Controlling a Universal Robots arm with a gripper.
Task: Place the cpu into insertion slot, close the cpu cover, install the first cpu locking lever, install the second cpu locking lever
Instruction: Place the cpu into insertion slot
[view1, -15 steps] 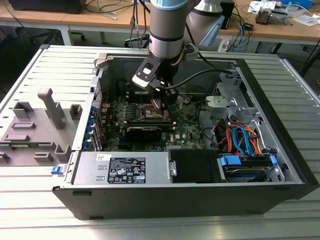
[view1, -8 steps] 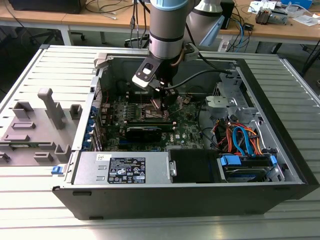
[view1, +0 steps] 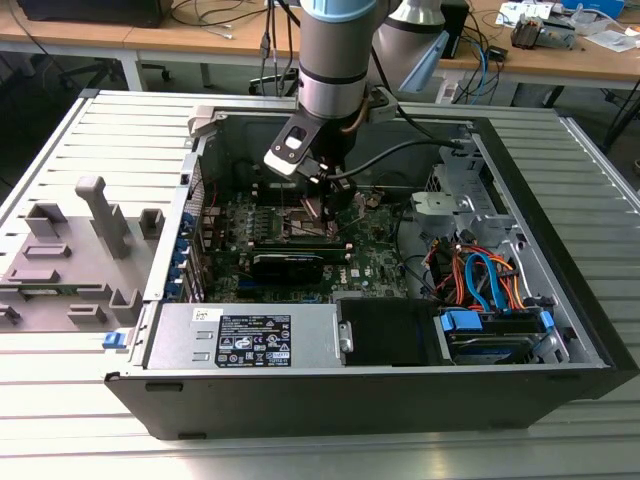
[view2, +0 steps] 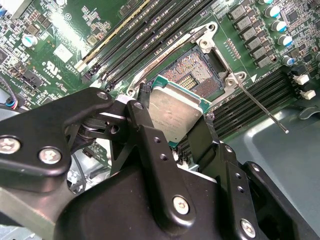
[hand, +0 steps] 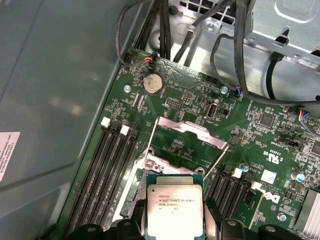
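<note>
Second wrist view: the gripper (view2: 172, 126) is pinching the cpu (view2: 176, 107) by two opposite edges and holding it just above the open socket (view2: 197, 75), not seated. The cover (hand: 195, 131) is standing flipped back. A skewed or offset descent would probably be bending socket pins or leaving the chip riding on the frame. In the exterior view the arm (view1: 335, 60) is reaching straight down into the case (view1: 340, 395).

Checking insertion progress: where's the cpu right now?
In both wrist views, the cpu is gripped by the end effector, hovering by the open socket, not yet seated.
</note>
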